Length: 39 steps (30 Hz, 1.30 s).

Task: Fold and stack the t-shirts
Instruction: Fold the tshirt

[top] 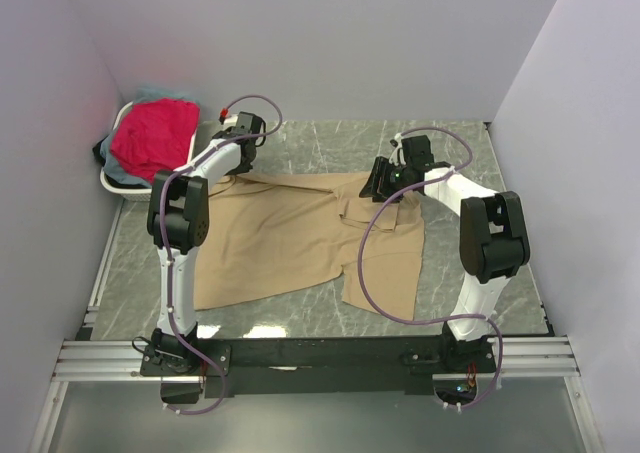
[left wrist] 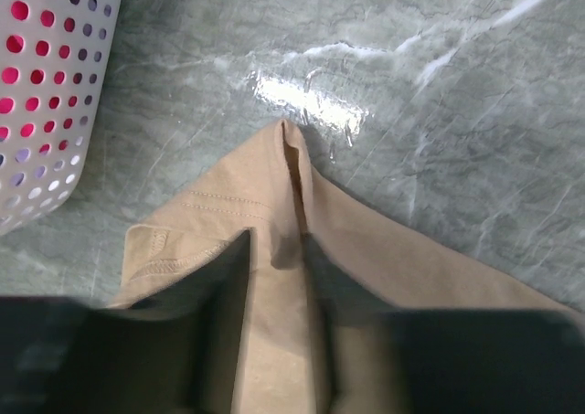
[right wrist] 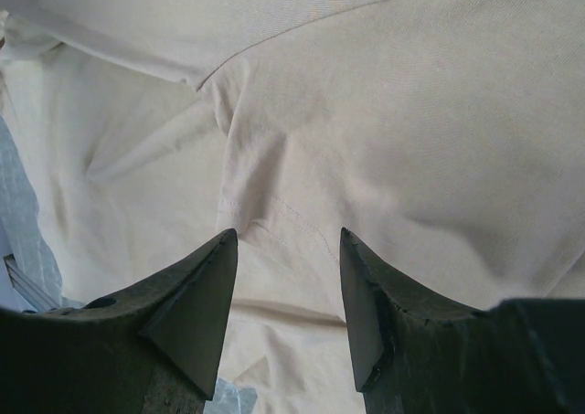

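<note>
A tan t-shirt (top: 290, 233) lies spread on the marble table, with a folded flap on its right side. My left gripper (top: 234, 173) is at the shirt's far left corner. In the left wrist view its fingers (left wrist: 219, 313) stand apart on either side of a pinched ridge of tan cloth (left wrist: 384, 240), and the left gripper (left wrist: 277, 249) is mostly shut. My right gripper (top: 378, 188) hovers over the shirt's far right part. It is open (right wrist: 288, 240), with tan cloth (right wrist: 411, 112) below and nothing between its fingers. A red-pink t-shirt (top: 155, 133) sits in the basket on top of a pale blue-grey one (top: 108, 153).
The white perforated basket (top: 115, 185) stands at the far left corner, close to the left gripper; its wall (left wrist: 55, 112) shows at the left of the left wrist view. Grey walls enclose the table on three sides.
</note>
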Each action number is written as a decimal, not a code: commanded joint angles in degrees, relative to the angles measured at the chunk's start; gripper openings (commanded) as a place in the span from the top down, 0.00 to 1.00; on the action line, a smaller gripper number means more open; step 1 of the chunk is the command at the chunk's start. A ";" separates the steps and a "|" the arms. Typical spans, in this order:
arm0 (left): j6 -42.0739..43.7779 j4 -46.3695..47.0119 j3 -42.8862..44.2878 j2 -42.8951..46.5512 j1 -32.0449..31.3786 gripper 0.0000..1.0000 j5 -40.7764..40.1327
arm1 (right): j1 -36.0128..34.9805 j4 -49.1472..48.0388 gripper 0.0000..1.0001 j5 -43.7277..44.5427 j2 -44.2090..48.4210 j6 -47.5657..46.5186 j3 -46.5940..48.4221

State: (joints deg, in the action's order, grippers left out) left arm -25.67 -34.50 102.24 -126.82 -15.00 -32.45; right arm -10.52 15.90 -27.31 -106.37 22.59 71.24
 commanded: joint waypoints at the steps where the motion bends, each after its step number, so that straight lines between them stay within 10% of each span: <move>1: 0.44 1.45 -0.19 1.58 0.33 0.75 0.28 | -0.29 0.09 0.44 -0.46 -1.56 -1.06 2.32; 7: 0.10 1.45 -0.28 0.70 0.41 0.85 0.72 | -0.29 0.45 0.44 -0.02 -1.74 -1.23 2.41; 14: -0.08 2.68 -2.48 1.40 0.41 0.61 0.54 | -0.29 0.80 0.44 -0.02 -1.74 -1.41 2.67; 26: -0.43 2.16 -1.60 1.05 0.68 0.99 0.98 | -0.29 0.54 0.44 -0.11 -1.83 -1.32 2.41; 39: -0.17 -6.10 -7.22 15.20 0.68 0.99 -6.39 | -0.37 0.44 0.44 -2.49 -0.07 -0.88 1.53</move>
State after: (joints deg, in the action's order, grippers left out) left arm -25.96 -37.56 96.99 -120.01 -14.55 -33.34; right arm -10.52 16.34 -28.56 -108.14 22.00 71.31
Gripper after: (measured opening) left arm 0.023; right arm 0.558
